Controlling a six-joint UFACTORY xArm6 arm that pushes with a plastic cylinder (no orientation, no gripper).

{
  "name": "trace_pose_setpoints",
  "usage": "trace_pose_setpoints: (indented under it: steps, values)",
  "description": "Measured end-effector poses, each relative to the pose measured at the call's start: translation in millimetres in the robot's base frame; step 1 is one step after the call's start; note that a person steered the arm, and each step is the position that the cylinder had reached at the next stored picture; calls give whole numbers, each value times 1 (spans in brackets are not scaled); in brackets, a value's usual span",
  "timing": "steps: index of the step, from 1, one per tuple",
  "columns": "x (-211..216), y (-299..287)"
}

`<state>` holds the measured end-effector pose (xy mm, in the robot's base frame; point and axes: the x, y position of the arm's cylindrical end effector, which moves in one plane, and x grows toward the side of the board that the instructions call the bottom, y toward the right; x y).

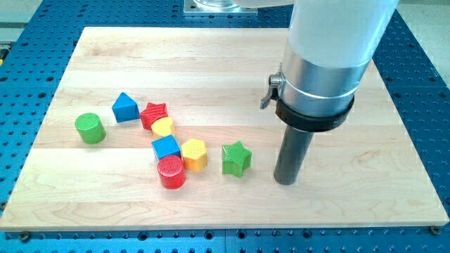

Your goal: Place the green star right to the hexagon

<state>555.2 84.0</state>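
Resting on the wooden board (337,200), my tip (285,181) is a bare rod with no jaws, holding nothing, just to the view's right of the green star (236,159) with a small gap between. Green star: ribbed top, upright, sits just right of the yellow hexagon (194,154), not touching. Left of the hexagon cluster a red cylinder (171,172), blue cube (166,147), yellow heart (163,127), red star (154,113) and blue triangle (125,107); a green cylinder (90,128) stands apart at far left.
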Motion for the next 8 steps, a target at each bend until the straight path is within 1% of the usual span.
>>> trace_pose_setpoints:
  steps: [2,3,5,6,7,8]
  values:
    - [10,-52]
    - [4,-83]
    - [-39,-31]
    - [-74,-29]
    - [-68,-15]
    - [-69,-44]
